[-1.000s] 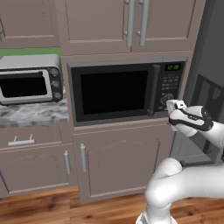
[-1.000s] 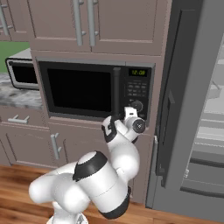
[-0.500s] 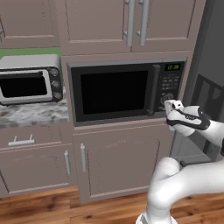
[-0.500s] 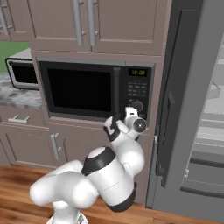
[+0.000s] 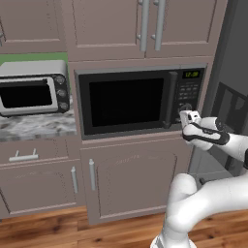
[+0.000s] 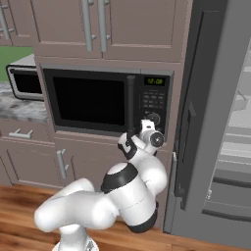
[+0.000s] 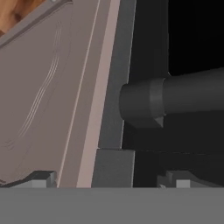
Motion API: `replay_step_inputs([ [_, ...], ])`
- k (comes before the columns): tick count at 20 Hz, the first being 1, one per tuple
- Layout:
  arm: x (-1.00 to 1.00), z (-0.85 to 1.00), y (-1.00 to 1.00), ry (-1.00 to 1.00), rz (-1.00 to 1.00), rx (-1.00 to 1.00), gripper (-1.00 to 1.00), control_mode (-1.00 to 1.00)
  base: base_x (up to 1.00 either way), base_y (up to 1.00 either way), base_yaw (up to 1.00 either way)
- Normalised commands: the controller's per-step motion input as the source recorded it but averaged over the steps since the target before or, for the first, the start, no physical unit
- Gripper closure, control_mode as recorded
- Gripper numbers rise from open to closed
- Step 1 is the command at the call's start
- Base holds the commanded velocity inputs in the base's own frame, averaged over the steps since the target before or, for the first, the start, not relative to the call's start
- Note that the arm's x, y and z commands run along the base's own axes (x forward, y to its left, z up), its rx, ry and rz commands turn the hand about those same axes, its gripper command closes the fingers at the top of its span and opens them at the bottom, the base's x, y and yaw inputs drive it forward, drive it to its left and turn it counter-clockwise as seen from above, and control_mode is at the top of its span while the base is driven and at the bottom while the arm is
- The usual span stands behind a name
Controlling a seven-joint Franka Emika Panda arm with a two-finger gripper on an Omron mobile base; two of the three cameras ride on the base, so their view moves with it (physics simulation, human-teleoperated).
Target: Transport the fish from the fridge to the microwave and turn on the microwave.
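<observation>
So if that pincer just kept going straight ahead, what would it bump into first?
Most likely the lower end of the dark vertical door handle of the black built-in microwave; the open pincer points right at it, though the remaining gap is hard to judge.

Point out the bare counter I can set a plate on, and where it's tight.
Free: the marble counter strip in front of the toaster oven. Tight: the gripper, open, sits right at the microwave handle and controls, with the fridge door close alongside.
</observation>
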Motion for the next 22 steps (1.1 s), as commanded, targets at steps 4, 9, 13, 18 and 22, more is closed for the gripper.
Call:
replay_step_inputs([
  [4, 0.16, -0.08, -0.09, 0.00, 0.00, 0.01, -1.00, -1.00, 0.00, 0.00, 0.00],
  [9, 0.14, -0.11, -0.10, 0.01, 0.00, 0.01, -1.00, -1.00, 0.00, 0.00, 0.00],
  [13, 0.17, -0.17, -0.04, 0.01, 0.00, 0.00, -1.00, -1.00, 0.00, 0.00, 0.00],
  [18, 0.27, -0.09, 0.00, 0.00, 0.00, 0.02, -1.00, -1.00, 0.00, 0.00, 0.00],
  [22, 0.34, -0.03, 0.00, 0.03, 0.00, 0.04, -1.00, -1.00, 0.00, 0.00, 0.00],
])
